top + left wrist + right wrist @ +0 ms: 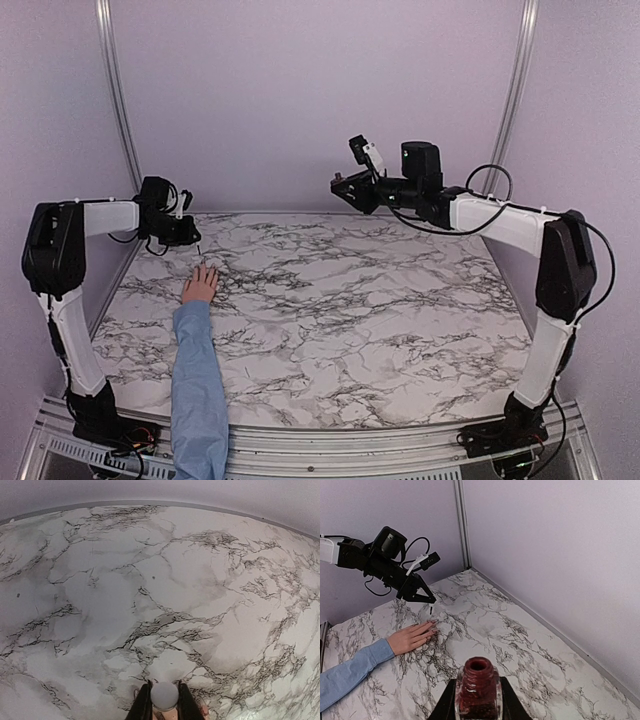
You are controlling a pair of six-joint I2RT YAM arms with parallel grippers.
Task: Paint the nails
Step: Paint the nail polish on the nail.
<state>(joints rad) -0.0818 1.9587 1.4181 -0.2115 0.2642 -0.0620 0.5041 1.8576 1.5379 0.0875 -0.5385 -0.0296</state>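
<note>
Presently painting: my left jaws, clenched on the white brush cap (164, 695), hang the brush (431, 610) just above the fingertips of the hand (200, 285), which lies flat at the worktop's (380, 300) left; the nails (433, 625) are barely discernible. My right jaws grip the open bottle (478, 690) aloft, upper centre-right. The next move, I judge, calls for a slow, fine descent onto one nail.

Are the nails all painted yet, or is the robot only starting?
Done: the bottle is open, held by the right gripper. In hand: the left gripper pinches the white cap, its brush hanging near the fingertips of the hand lying flat on the table. Left: the painting itself; the nails are too small to tell whether any carry colour.
</note>
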